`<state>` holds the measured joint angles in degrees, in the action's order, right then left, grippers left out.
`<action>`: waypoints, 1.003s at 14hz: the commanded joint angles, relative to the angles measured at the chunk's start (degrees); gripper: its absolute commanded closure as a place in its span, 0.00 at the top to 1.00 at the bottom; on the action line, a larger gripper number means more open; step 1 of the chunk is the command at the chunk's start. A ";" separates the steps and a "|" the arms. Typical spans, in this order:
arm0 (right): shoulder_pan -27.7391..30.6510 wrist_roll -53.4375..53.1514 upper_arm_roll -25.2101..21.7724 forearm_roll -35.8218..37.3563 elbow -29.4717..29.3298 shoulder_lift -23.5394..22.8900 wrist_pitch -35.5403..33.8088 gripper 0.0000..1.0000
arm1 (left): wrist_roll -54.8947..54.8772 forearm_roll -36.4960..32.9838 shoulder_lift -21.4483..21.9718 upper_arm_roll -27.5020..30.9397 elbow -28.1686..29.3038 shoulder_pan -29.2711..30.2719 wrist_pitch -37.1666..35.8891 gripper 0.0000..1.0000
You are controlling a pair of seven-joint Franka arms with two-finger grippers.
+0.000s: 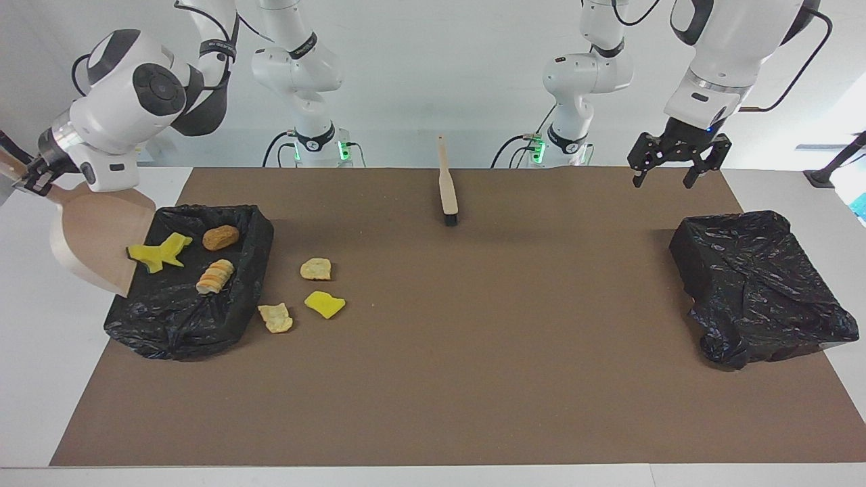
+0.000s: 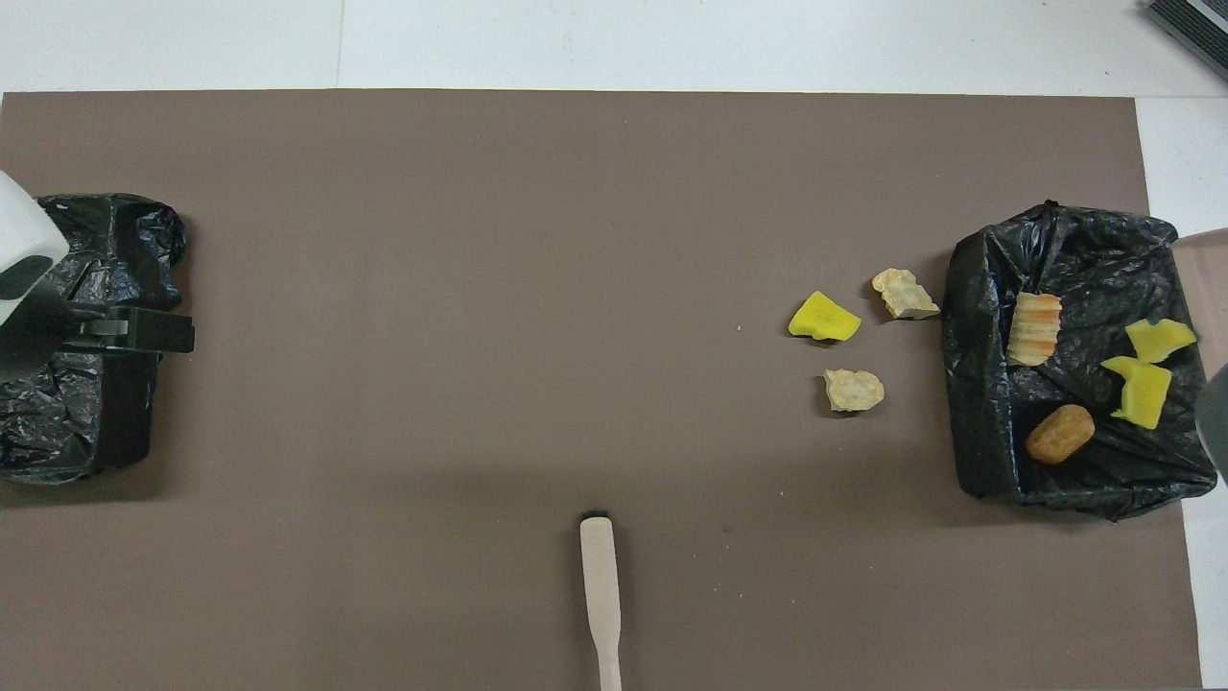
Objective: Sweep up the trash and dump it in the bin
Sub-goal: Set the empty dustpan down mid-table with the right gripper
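Right claw (image 1: 30, 181) is clamped on the dustpan (image 1: 91, 240) handle, pan tipped over the bin (image 1: 223, 318) at the right arm's end of the bench. Four trash scraps (image 1: 218, 274) sit in the bin, three more (image 1: 323, 304) lie on the bench beside it. Left claw (image 1: 678, 177) hangs wide open, holding nothing, over the bench's edge at the left arm's end.

Four scraps (image 2: 1137, 369) in the black-lined bin (image 2: 979, 384), three beside it, brush (image 2: 601, 600) perhaps upright.
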<state>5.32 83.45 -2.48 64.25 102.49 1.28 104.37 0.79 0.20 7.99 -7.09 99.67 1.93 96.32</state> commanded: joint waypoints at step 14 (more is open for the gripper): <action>0.13 -13.72 0.37 -39.90 2.09 3.37 -5.49 0.00 | -0.70 -0.55 -5.97 7.88 -12.40 -8.53 -6.76 1.00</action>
<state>6.17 75.42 -2.99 26.26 103.36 3.10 100.04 0.45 0.20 1.71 0.20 87.59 -5.81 89.74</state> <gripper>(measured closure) 0.674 0.000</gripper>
